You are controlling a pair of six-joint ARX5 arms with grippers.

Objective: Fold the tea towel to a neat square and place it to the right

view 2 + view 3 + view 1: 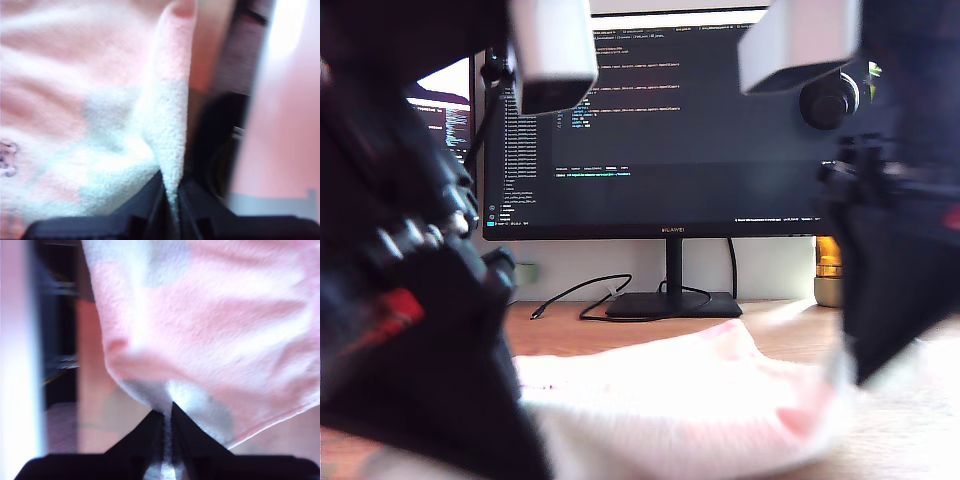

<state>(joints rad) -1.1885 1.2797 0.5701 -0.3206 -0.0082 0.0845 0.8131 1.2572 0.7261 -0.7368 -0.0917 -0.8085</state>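
Note:
The tea towel (pixel 700 400), fluffy with pale pink, white and mint checks, lies bunched on the wooden table (pixel 590 330) between two dark arms in the exterior view. My first gripper (pixel 172 187) is shut on a mint and pink folded edge of the tea towel (pixel 75 100), which stands up as a ridge from the jaws. My second gripper (pixel 167 412) is shut on a white corner of the tea towel (pixel 225 330), and the cloth fans out beyond it. The wrist views do not show which arm in the exterior view is which.
A large monitor (pixel 660 120) stands behind the towel on a black base (pixel 670 303), with a black cable (pixel 580 295) looped beside it. An amber jar (pixel 828 265) sits at the exterior view's right. The blurred arms fill both sides of that view.

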